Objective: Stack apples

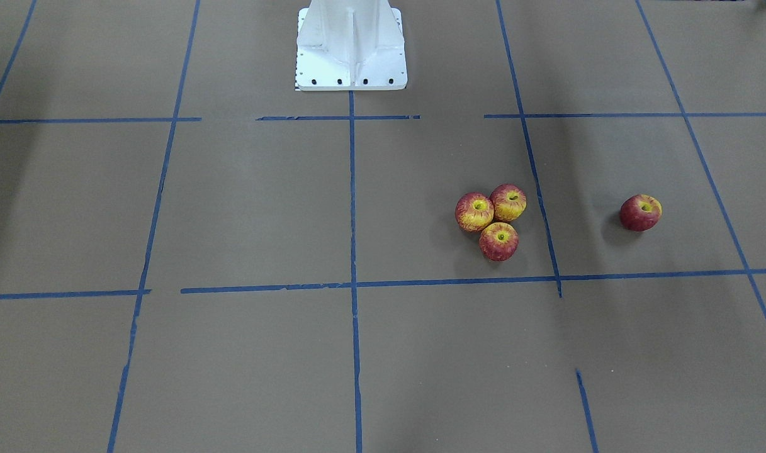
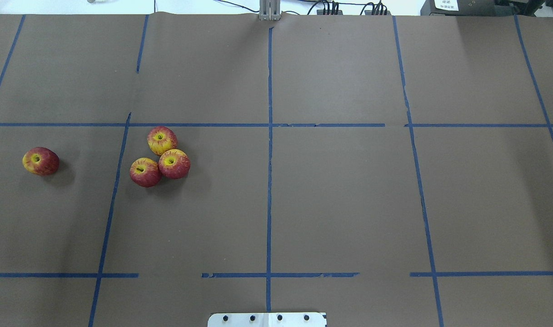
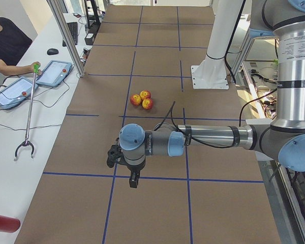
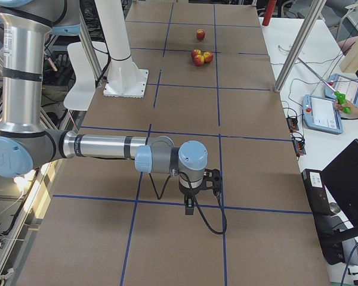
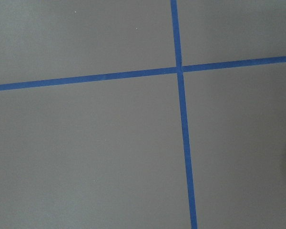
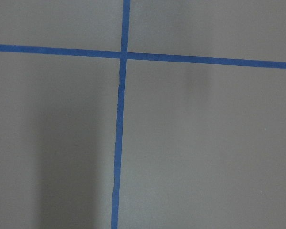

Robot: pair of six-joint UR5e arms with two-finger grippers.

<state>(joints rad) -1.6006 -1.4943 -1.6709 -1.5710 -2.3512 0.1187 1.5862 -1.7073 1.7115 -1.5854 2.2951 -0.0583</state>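
**Task objects.** Four apples point(image 2: 174, 163) lie on the table point(image 2: 349, 204), all on the robot's left half. None rests on top of another.

- Three apples touch one another in a tight triangle, stem dimples facing up. They sit in the grid square just left of the centre tape line point(image 2: 269, 181).
- The fourth apple point(image 2: 40, 161) lies alone in the next square further left, across one tape line and well apart from the group. In the front-facing view it appears mostly deep red, with its dimple tilted to one side.

**Left gripper.** The left gripper point(image 3: 134, 182) appears only in the left side view. It points down over the table near a tape crossing, well apart from the apples. I cannot tell whether its fingers are spread or closed.

**Right gripper.** The right gripper point(image 4: 190, 207) appears only in the right side view. It points down over the robot's right half of the table, far from the apples. Its finger state likewise cannot be told.

**Wrist views.** Both wrist cameras show only brown table surface and crossing blue tape.

**Base.** The white base point(image 1: 351, 44) stands at the table edge on the centre line.
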